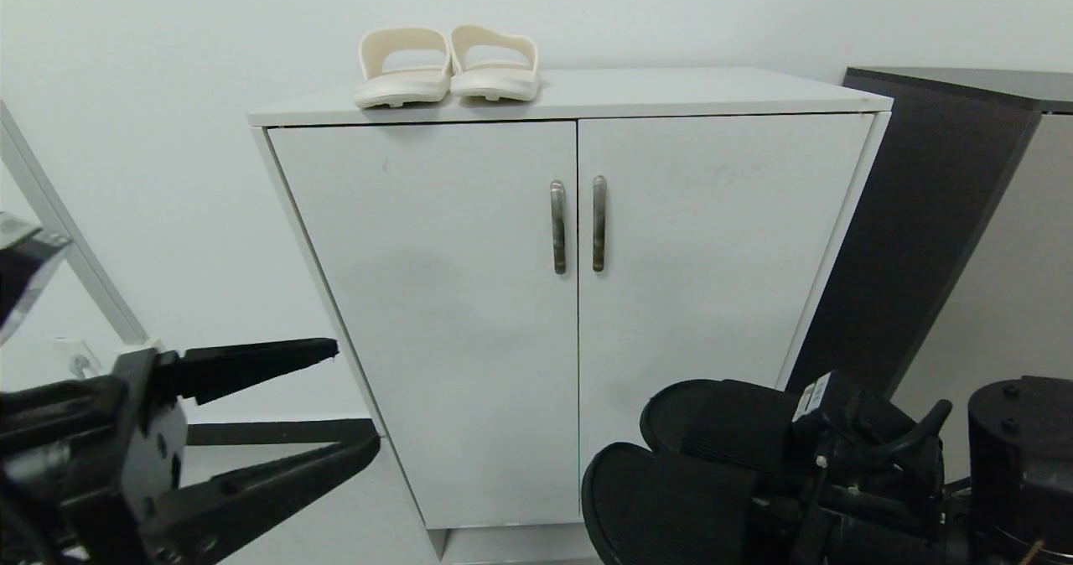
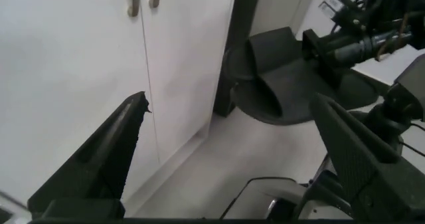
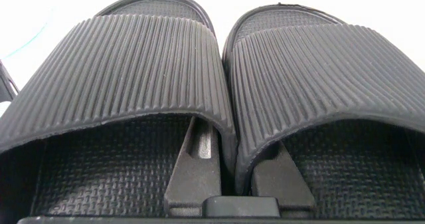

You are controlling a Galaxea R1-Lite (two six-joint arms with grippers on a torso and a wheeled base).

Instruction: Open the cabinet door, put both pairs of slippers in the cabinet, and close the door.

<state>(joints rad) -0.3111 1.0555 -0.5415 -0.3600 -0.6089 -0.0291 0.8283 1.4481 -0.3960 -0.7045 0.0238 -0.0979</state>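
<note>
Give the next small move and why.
Probably bring the open left hand to the left door's handle: both cabinet doors look shut, and the right hand is shut on the black slippers.

Blk slippers ribbed rubbery (handles metal).

Cream slippers; white cabinet; black slippers (ribbed straps).
</note>
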